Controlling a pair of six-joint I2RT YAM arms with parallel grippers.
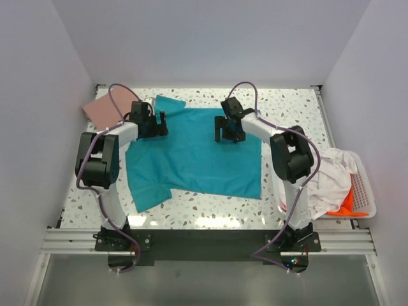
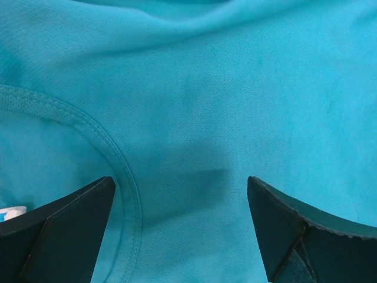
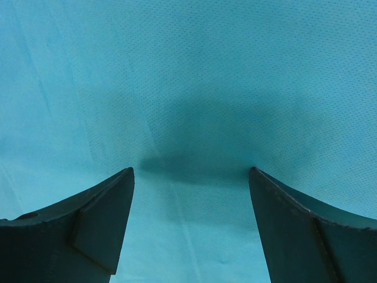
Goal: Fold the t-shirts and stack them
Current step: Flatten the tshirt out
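Left claw (image 2: pixel 180 180), right claw (image 3: pixel 191 171) gape over teal t-shirt (image 1: pixel 197 159).

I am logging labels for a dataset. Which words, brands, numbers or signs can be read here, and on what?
None can be read.
A white and blue tag on the teal t-shirt, seen in the left wrist view, is mostly hidden and too blurred to read.

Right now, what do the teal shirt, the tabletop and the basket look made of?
The teal shirt: matte knit with tiny pinholes and a stitched seam, probably synthetic sports mesh. The tabletop: glossy white with dark speckles, like terrazzo or a laminate copy; it reflects light. The basket: rigid white plastic by its moulded slots.
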